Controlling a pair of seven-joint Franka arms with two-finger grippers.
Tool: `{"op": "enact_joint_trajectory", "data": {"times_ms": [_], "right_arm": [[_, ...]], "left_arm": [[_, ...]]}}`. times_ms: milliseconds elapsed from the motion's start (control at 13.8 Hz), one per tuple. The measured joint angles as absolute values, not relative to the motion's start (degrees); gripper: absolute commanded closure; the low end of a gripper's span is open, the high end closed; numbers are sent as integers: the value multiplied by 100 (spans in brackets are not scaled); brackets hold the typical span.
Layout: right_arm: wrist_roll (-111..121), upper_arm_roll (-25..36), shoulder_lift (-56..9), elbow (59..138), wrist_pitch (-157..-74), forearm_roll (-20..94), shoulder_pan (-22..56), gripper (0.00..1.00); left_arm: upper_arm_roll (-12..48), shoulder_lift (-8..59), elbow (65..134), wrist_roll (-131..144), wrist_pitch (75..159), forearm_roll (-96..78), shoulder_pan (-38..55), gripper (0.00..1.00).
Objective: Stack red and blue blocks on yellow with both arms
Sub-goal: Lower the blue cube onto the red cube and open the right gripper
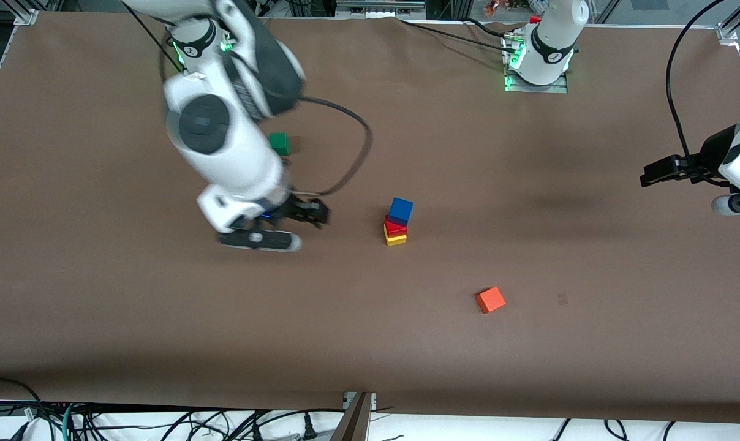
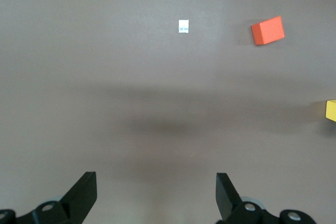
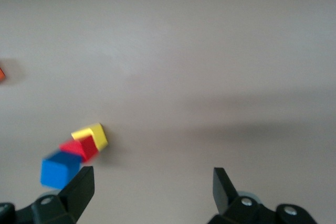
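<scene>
- Cubes, counted: five in all, one of each colour — one yellow cube [image 1: 396, 239], one red cube [image 1: 395, 227], one blue cube [image 1: 400, 210], one orange cube [image 1: 490, 300] and one green cube [image 1: 279, 143].
- Stack: near the middle of the brown worktop [image 1: 100, 318], the yellow cube rests on the surface, the red cube sits on it, and the blue cube sits on the red one, turned slightly askew.
- Loose cubes: the orange cube lies alone on the worktop, nearer to the front camera's edge than the stack and toward the left arm's end. The green cube lies toward the edge along which the bases stand, beside the right arm and partly hidden by it.
- Right gripper [image 1: 284, 229]: raised over bare worktop beside the stack, toward the right arm's end; its fingers [image 3: 79, 187] are spread and hold nothing.
- Left gripper [image 1: 655, 174]: raised over the left arm's end of the worktop, well apart from the stack; its fingers [image 2: 84, 192] are spread and hold nothing.
- Left wrist view only: a small white label [image 2: 183, 25] on the worktop, near the orange cube [image 2: 268, 30]; only an edge of the yellow cube [image 2: 331, 109] shows.
- Right wrist view only: the whole stack from the side, leaning out of the gripper's span — yellow [image 3: 93, 135], red [image 3: 77, 149], blue [image 3: 59, 169].
- Front view only: the green cube and both arms together.
</scene>
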State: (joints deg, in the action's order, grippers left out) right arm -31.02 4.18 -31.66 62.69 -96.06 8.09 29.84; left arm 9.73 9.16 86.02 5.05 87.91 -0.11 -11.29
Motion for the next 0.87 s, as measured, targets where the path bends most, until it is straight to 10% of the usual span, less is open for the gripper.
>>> {"op": "enact_joint_trajectory", "data": {"times_ms": [507,868], "right_arm": [[-1483,735,-154,9146,-9091,627,2087,0],[-888,733,350,9578,-9034,188,2028,0]], "left_arm": [[977,929,8546,505,8792,-146,-1130,0],[982,930,8489,505,8793,-147,-1130,0]]}}
